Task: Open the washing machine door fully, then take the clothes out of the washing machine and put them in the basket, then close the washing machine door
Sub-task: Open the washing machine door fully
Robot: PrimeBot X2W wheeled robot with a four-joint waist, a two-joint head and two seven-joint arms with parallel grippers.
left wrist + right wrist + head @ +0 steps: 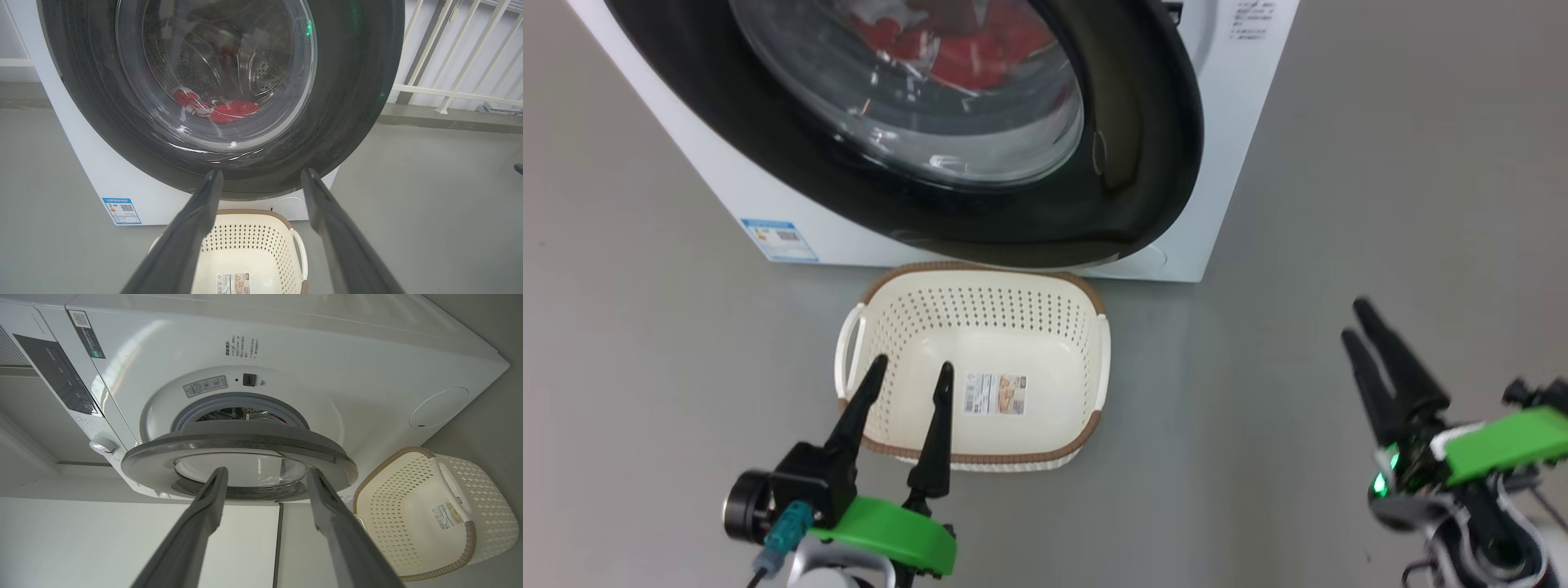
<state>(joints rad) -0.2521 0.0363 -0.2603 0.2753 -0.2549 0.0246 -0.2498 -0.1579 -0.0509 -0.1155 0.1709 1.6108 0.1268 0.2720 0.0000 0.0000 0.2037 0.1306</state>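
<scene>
You have a plain grey floor (1339,204), smooth and matte, carrying everything here. The white washing machine (1241,122) stands directly on it. The cream basket (988,267) with its brown rim sits upright on the floor just in front of the machine's base, opening facing up.

The white washer (1241,122) has its black-rimmed glass door (1143,163) swung partly open. Red clothes (980,57) lie in the steel drum, seen through the glass. The cream, brown-rimmed basket (1013,318) sits upright and empty on the floor just before the washer, under the door.
</scene>
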